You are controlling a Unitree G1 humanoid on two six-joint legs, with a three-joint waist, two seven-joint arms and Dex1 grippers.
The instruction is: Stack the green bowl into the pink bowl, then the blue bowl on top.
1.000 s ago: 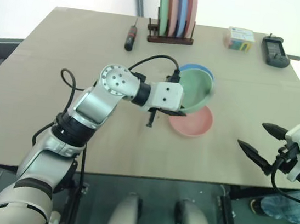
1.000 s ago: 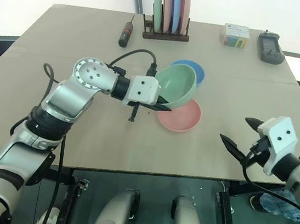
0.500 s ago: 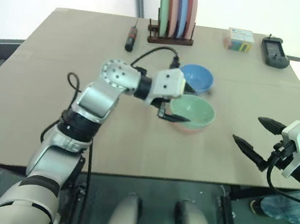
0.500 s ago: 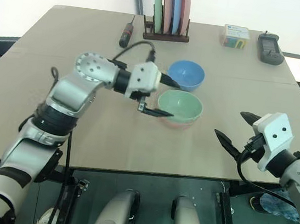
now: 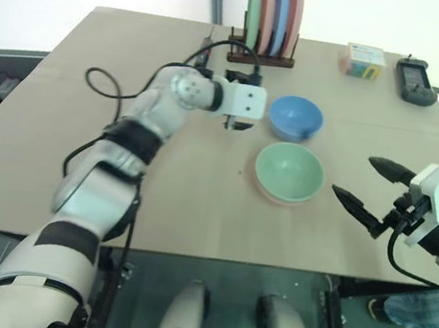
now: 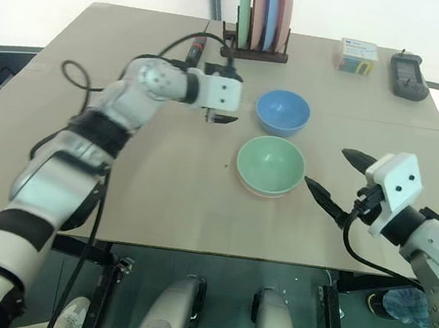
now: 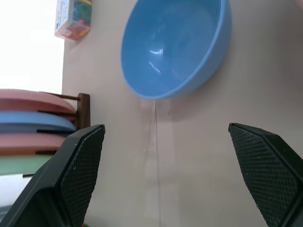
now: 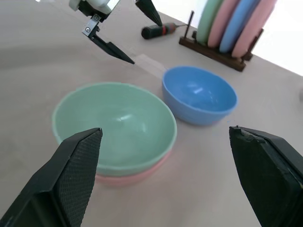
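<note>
The green bowl (image 6: pixel 270 163) sat nested in the pink bowl (image 8: pixel 128 177), between the two grippers; the blue bowl (image 7: pixel 176 45) lay just ahead of the left gripper (image 7: pixel 165 177), fingers apart and empty; the right gripper (image 5: pixel 368 188) was likewise spread, empty.

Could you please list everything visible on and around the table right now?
green bowl: one, mint green, nested in the pink bowl, table centre
pink bowl: one, salmon, under the green bowl
blue bowl: one, sky blue, just behind the stack
plates: four, green, pink, blue, pink, upright in a wooden rack at the far edge
screwdriver: one, black and red, left of the rack
small box: one, multicoloured, far right
black device: one, far right corner
table: one, tan
left gripper: open, beside the blue bowl
right gripper: open, right of the stack
</note>
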